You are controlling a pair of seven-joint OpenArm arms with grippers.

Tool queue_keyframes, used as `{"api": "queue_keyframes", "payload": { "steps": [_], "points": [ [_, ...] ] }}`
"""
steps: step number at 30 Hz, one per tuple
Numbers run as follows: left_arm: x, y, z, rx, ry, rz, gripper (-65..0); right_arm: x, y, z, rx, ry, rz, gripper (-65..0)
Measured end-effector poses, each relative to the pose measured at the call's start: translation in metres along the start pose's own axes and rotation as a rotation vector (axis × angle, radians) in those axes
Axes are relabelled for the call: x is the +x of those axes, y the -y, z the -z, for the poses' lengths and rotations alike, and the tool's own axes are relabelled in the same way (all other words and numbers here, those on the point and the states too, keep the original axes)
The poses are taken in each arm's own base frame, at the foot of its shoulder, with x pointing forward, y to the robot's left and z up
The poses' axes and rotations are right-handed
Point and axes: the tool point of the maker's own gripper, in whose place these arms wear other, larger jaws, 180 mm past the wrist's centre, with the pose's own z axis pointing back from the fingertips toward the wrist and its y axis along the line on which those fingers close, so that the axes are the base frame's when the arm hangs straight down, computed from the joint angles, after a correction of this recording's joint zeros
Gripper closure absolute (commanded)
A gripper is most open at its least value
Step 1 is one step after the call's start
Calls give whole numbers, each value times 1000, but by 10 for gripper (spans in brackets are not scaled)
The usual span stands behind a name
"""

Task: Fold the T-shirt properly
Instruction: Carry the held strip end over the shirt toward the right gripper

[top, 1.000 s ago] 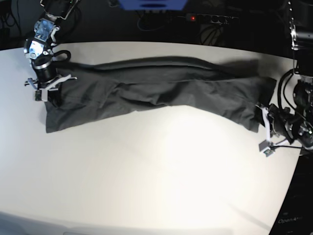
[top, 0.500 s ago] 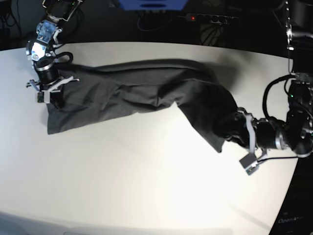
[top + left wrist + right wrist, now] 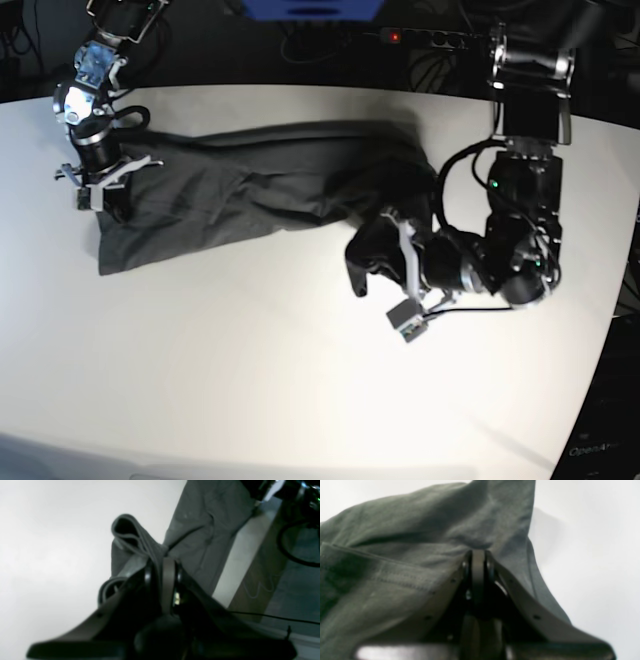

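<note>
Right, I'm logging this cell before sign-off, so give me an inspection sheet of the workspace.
Surface: smooth white table, no marks made out.
Job's things: plain dark grey fabric T-shirt, bunched into a wrinkled band, one end lifted off the table.
Clutter: nothing seen.
Left gripper: closed on the T-shirt's lifted end.
Right gripper: closed on the T-shirt's other end, low at the table.
Cables: black cable looping from an arm; thin pale cord on the floor.
Surroundings: brownish floor beyond the table edge; blue object at the top of the base view, not identifiable.
</note>
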Motion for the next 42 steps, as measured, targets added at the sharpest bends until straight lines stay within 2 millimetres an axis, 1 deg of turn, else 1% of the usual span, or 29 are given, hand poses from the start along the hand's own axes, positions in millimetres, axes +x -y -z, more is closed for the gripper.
{"api": "queue_keyframes", "payload": {
  "steps": [3, 6, 8, 11, 14, 17, 19, 20, 21, 25, 26, 28, 29, 32, 34, 36, 38, 40, 42],
  "points": [
    [8, 9, 14, 2, 6, 1, -32, 0, 0, 0, 0, 0, 0, -6],
    [23, 30, 32, -35, 34, 2, -32, 0, -1, 0, 1, 0, -1, -6],
    [26, 44, 42, -70, 52, -11, -32, 0, -1, 0, 2, 1, 0, -6],
    [19, 57, 52, -95, 42, -36, -32, 1, -1, 0, 6, 3, 0, -6],
    [12, 68, 58, -125, 44, -61, -32, 1, -2, 0, 7, 3, -1, -6],
    [-1, 67, 57, -122, 25, -79, -32, 1, -1, 0, 6, 3, -1, -6],
    [-11, 56, 49, -95, 4, -71, -32, 1, -2, 1, 7, 4, -1, -6],
    [-14, 48, 40, -68, -2, -61, -32, 1, -2, 0, 8, 4, -1, -6],
    [-13, 40, 30, -49, 16, -61, -32, 1, -2, 1, 9, 4, -1, -6],
    [18, 20, -17, -38, 225, -99, -32, 3, -2, 6, 13, -13, -42, -6],
    [17, 13, -25, -25, 239, -108, -32, 5, -3, 10, 17, -18, -56, -6],
    [5, 1, -34, 8, 207, -114, -32, 9, -6, 20, 29, -8, -54, -6],
    [0, -1, -36, 15, 197, -116, -32, 11, -8, 25, 34, -6, -54, -6],
    [-5, -5, -42, 21, 185, -114, -32, 17, -10, 34, 43, -1, -45, -6],
    [-6, -8, -51, 21, 204, -122, -32, 18, -8, 36, 55, -6, -48, -6],
    [-11, -18, -67, 47, 245, -160, -32, 19, -7, 36, 61, -8, -52, -6],
    [-24, -33, -85, 106, 245, -189, -32, 20, -3, 36, 62, -12, -63, -6],
    [-28, -45, -102, 144, 252, -195, -32, 20, 2, 36, 67, -27, -75, -6],
    [-29, -51, -114, 169, 267, -200, -32, 20, 5, 35, 68, -29, -82, -6]
  ]
}}
